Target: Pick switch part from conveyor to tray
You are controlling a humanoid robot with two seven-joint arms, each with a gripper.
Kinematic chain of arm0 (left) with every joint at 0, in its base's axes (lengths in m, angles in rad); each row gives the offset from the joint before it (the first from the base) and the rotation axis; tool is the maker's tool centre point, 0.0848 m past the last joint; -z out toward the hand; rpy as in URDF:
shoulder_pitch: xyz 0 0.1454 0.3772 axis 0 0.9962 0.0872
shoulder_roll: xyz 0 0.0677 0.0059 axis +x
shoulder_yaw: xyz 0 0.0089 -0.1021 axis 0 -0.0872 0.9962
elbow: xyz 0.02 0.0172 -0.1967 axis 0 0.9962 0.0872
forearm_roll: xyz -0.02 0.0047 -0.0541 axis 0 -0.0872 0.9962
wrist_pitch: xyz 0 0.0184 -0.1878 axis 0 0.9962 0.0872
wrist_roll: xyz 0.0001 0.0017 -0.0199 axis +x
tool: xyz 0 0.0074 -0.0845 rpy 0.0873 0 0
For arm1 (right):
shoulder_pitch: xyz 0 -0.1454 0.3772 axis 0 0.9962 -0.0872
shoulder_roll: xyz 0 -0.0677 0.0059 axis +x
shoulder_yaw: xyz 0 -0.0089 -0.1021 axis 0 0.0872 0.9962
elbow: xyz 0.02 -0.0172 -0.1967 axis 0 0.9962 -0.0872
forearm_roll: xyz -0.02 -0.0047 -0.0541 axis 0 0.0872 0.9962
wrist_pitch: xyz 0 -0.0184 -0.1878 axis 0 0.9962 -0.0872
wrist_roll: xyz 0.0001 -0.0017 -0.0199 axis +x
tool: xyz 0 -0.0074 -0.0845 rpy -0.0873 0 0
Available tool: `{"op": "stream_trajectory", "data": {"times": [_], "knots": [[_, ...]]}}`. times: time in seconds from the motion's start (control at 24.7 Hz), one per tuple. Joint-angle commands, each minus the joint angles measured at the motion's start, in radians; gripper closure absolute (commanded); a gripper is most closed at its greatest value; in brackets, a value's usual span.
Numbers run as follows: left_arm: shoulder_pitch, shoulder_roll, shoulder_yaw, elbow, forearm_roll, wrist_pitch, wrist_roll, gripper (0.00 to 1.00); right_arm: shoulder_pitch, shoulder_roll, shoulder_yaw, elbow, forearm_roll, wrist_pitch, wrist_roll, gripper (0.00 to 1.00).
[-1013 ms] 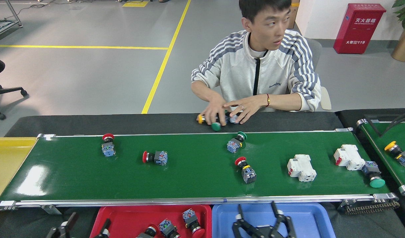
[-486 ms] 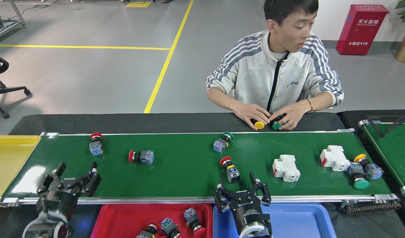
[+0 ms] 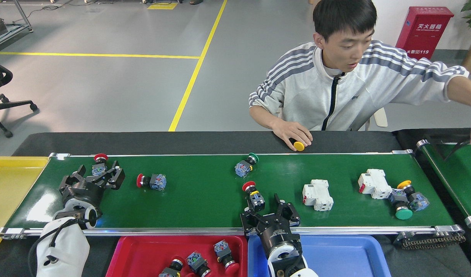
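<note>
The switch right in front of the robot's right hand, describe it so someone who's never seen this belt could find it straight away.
Start at the long green conveyor and follow its near rail to the seam between the red tray and the blue tray. The right hand is closing there, and the red-capped switch lies just beyond its fingers. It has a yellow band and dark body.

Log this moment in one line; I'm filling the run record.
left gripper: open, at red switch | right gripper: closing, near red-capped switch | red tray: holds switches

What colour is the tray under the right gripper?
Blue tray, clearest in the head view.
</note>
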Motion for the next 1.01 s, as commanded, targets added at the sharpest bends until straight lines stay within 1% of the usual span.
{"op": "stream_trajectory", "data": {"times": [0.0, 0.12, 0.24, 0.32, 0.36, 0.41, 0.45, 0.53, 0.61, 0.73, 0.77, 0.85, 0.89, 0.97], "knots": [[-0.043, 0.030, -0.003, 0.059, -0.001, 0.069, 0.043, 0.01, -0.016, 0.003, 0.005, -0.013, 0.002, -0.023, -0.001, 0.98], [-0.068, 0.065, -0.002, 0.152, 0.001, 0.115, 0.089, 0.01, -0.015, 0.001, 0.045, -0.049, 0.002, -0.076, -0.008, 0.98], [-0.066, 0.097, 0.004, 0.186, 0.008, 0.118, 0.103, 0.01, 0.005, -0.011, 0.127, -0.133, 0.002, -0.208, -0.032, 0.98], [-0.063, 0.117, 0.009, 0.210, 0.011, 0.120, 0.103, 0.02, 0.041, -0.019, 0.191, -0.202, 0.002, -0.325, -0.034, 0.88], [-0.063, 0.127, 0.011, 0.226, 0.014, 0.120, 0.106, 0.03, 0.058, -0.019, 0.220, -0.239, 0.002, -0.373, -0.035, 0.67], [-0.063, 0.137, 0.012, 0.243, 0.022, 0.121, 0.106, 0.06, 0.062, -0.016, 0.256, -0.254, 0.005, -0.402, -0.034, 0.14], [-0.063, 0.147, 0.012, 0.256, 0.034, 0.121, 0.106, 0.09, 0.062, -0.011, 0.291, -0.253, 0.005, -0.408, -0.034, 0.00], [-0.066, 0.163, 0.011, 0.284, 0.066, 0.121, 0.108, 0.17, 0.059, -0.011, 0.341, -0.247, 0.005, -0.408, -0.032, 0.00], [-0.066, 0.173, 0.011, 0.295, 0.088, 0.121, 0.108, 0.25, 0.059, -0.011, 0.343, -0.246, 0.004, -0.412, -0.031, 0.00], [-0.065, 0.190, 0.011, 0.322, 0.116, 0.120, 0.108, 0.43, 0.059, -0.010, 0.323, -0.257, -0.003, -0.403, -0.032, 0.00], [-0.065, 0.199, 0.011, 0.335, 0.131, 0.118, 0.108, 0.48, 0.062, -0.010, 0.291, -0.265, -0.004, -0.397, -0.034, 0.00], [-0.058, 0.220, 0.011, 0.364, 0.180, 0.107, 0.108, 0.58, 0.093, -0.013, 0.159, -0.288, -0.004, -0.319, -0.035, 0.00], [-0.055, 0.229, 0.009, 0.372, 0.200, 0.107, 0.108, 0.58, 0.114, -0.014, 0.117, -0.291, -0.004, -0.282, -0.041, 0.00], [-0.032, 0.251, 0.009, 0.393, 0.228, 0.107, 0.108, 0.58, 0.176, -0.016, 0.044, -0.303, -0.004, -0.193, -0.107, 0.00]]}}
